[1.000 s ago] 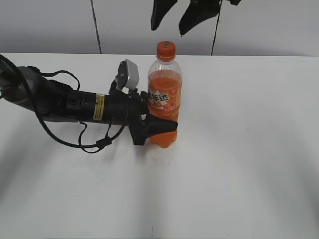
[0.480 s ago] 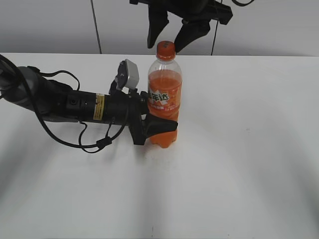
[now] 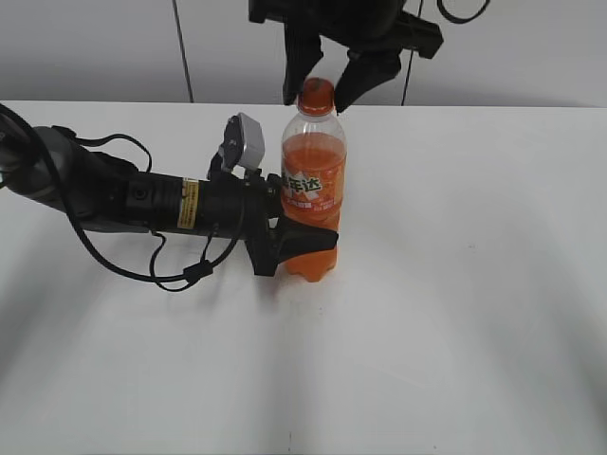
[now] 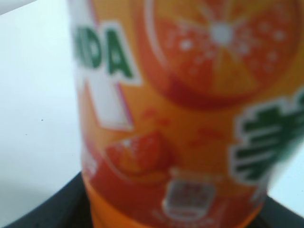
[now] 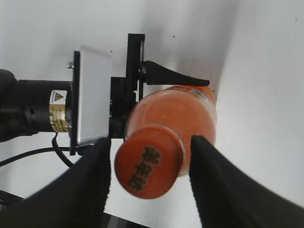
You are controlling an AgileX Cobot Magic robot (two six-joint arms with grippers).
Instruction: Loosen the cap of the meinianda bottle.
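Meinianda bottle (image 3: 314, 180) upright on white bench (image 3: 455, 284), in the middle. Left gripper (image 3: 305, 235) clamped sideways on ridged lower body, black fingers (image 3: 308, 238) wrapping front. Left wrist view: blurred orange label, green letters "NDA" on white, orange-slice picture, green Chinese characters at right. Right gripper (image 3: 325, 87) above, fingers (image 5: 216, 190) apart, flanking cap (image 3: 316, 95), gap each side. Cap top bears dark Chinese mark, unreadable.

Bottle upright on the table
We see the bottle (image 3: 313, 190) on the table (image 3: 455, 284), arm (image 3: 123, 194) to its left, cap (image 3: 316, 96) on top.
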